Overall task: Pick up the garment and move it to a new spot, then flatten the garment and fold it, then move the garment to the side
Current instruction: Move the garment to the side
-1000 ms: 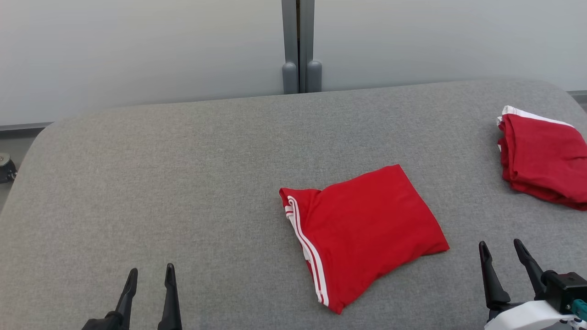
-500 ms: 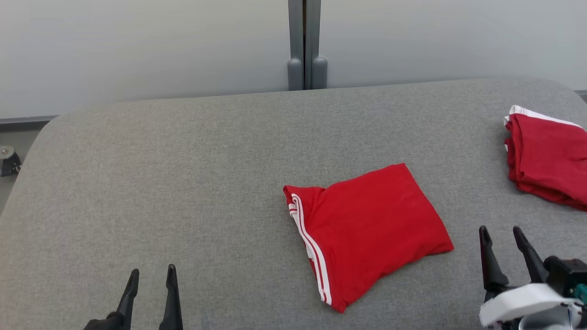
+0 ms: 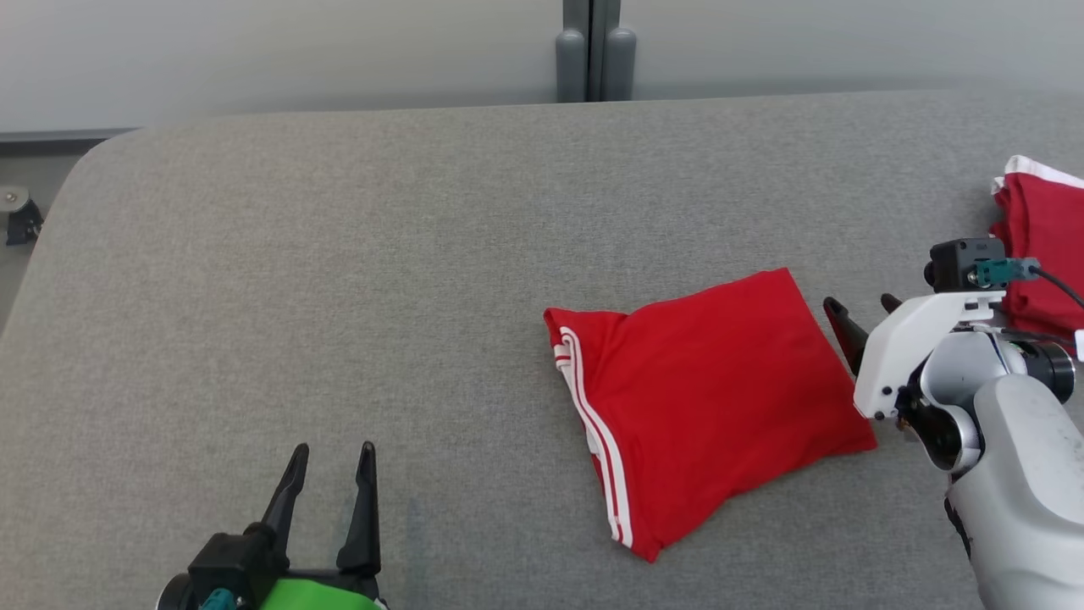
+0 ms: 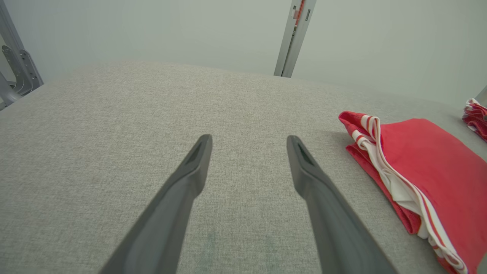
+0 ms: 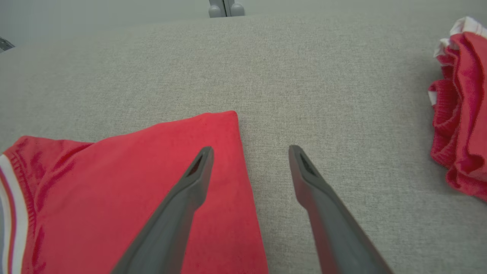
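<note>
Grey woven fabric covers the tabletop (image 3: 339, 254), which is backed by a pale wall (image 3: 254, 51).

Two tools are counted. The right tool (image 3: 861, 303) is seen at the right middle of the head view with its fingers spread apart and nothing held between them. In the right wrist view, this tool (image 5: 251, 150) straddles the right edge of the folded garment (image 5: 152, 182). One finger is placed over the red cloth near its upper right corner and the other over bare tabletop; whether the cloth is touched cannot be told. The left tool (image 3: 332, 451) is found at the lower left of the head view, likewise spread and empty, well apart from the garment. In the left wrist view, its fingers (image 4: 249, 140) are shown over bare fabric, with the garment (image 4: 430, 163) off to the right.

Two red garments are counted. The folded garment (image 3: 711, 398) lies right of centre in the head view, with white stripes along its left edge. A second red garment (image 3: 1042, 246), white-trimmed, is bunched at the right edge of the frame, beyond the right tool. Nothing is seen lying between the right tool and the folded garment.

Two grey posts stand side by side against the wall at top centre, and a small dark fitting (image 3: 17, 216) is seen at the upper left edge.
</note>
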